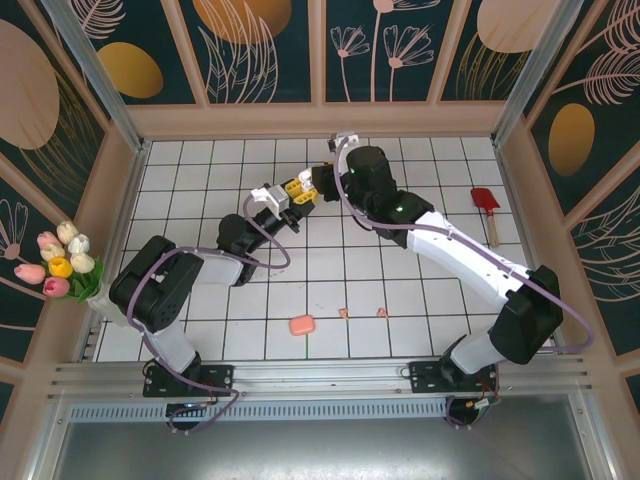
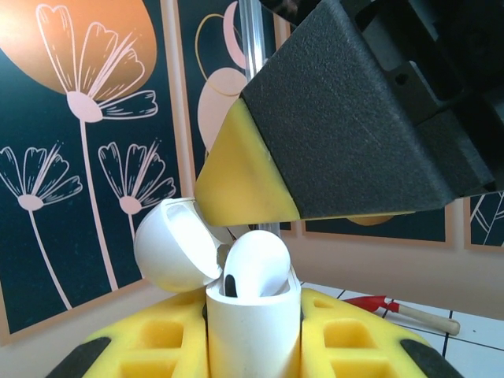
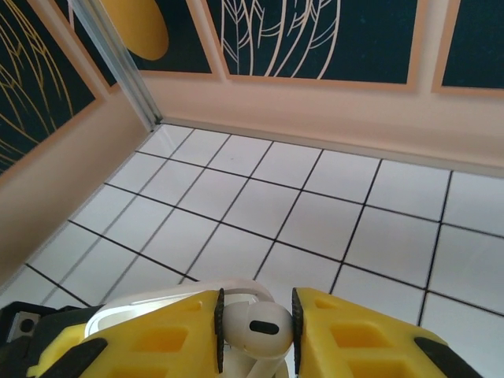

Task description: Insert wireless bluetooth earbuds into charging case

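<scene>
My left gripper (image 2: 253, 350) is shut on a white charging case (image 2: 253, 335), held upright with its lid (image 2: 172, 246) swung open to the left. A white earbud (image 2: 257, 264) stands in the case's opening, its head above the rim. My right gripper (image 3: 256, 331) is shut on another white earbud (image 3: 257, 327), pads on both sides of its head, directly over the case rim (image 3: 157, 303). Both grippers (image 1: 298, 192) meet above the table's far middle. A pink case (image 1: 301, 325) and two salmon-pink earbuds (image 1: 343, 313) (image 1: 381, 312) lie on the near tiles.
A red spatula (image 1: 487, 206) lies at the far right of the white tiled table (image 1: 200, 170). A bunch of tulips (image 1: 62, 264) stands against the left wall. Wooden walls enclose the table on three sides.
</scene>
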Motion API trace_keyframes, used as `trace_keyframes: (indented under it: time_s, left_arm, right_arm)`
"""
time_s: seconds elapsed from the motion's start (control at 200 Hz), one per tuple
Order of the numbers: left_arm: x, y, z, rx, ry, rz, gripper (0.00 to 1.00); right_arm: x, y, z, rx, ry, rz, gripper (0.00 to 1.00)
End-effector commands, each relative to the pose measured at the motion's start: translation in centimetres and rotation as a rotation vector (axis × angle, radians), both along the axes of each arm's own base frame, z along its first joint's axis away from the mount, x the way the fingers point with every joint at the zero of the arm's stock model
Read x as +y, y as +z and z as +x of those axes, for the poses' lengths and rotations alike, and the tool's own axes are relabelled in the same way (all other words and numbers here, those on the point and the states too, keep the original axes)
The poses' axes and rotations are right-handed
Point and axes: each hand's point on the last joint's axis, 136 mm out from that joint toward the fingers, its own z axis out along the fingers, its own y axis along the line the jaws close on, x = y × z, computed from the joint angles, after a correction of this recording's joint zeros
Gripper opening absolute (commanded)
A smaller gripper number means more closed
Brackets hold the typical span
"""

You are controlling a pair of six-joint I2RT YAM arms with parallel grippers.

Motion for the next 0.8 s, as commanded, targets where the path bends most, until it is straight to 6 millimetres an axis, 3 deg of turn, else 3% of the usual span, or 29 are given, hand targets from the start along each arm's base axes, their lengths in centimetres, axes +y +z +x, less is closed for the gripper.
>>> trace_keyframes:
  time_s: [0.0,0.42,0.796]
  left_arm:
    - [-0.1,1.8,-0.3,-0.046,-0.011,-0.042,0.00]
    - [-0.1,1.8,-0.2,-0.047,-0.008,-0.040,0.00]
    - [-0.1,1.8,-0.2,-0.045,-0.011,-0.040,0.00]
  right_arm:
    - [0.4,-1.0,-0.7,-0.038,0.020,-0.083,0.28]
    - [0.7,-2.4,-1.3,-0.072,0.023,-0.169,0.28]
    - [0.5,-1.7,-1.2,-0.073,0.004,-0.159,0.33]
